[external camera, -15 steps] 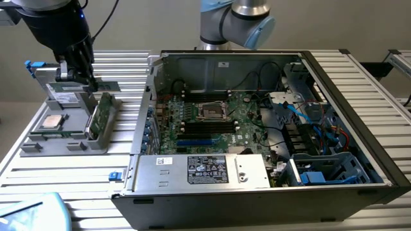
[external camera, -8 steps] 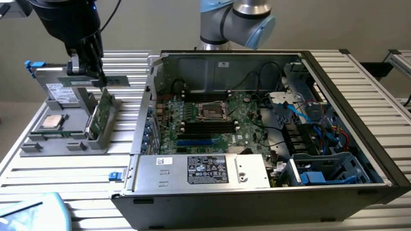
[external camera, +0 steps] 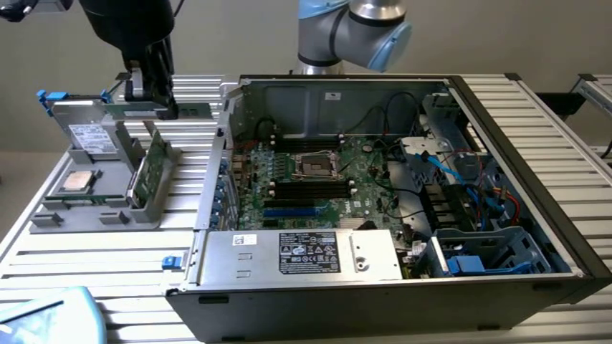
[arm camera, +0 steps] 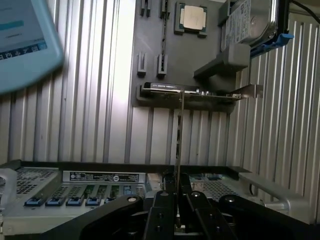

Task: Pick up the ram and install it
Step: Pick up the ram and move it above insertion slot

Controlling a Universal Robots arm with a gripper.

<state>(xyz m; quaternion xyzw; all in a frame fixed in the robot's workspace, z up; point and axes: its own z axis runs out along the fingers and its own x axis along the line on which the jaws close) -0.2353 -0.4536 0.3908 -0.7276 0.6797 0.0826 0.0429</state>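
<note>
Robot lab: open PC case (external camera: 383, 308), slatted bench (external camera: 96, 254)

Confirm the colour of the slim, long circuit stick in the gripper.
Green stick, clearest in exterior view.

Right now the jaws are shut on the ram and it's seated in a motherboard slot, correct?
Not seated. The exterior view shows the jaws shut on the ram, held outside the open case, over the gray tray at that view's left.

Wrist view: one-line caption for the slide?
Gripper shut on the ram, seen edge-on, held over the gray parts tray carrying a CPU and hard drive.
</note>
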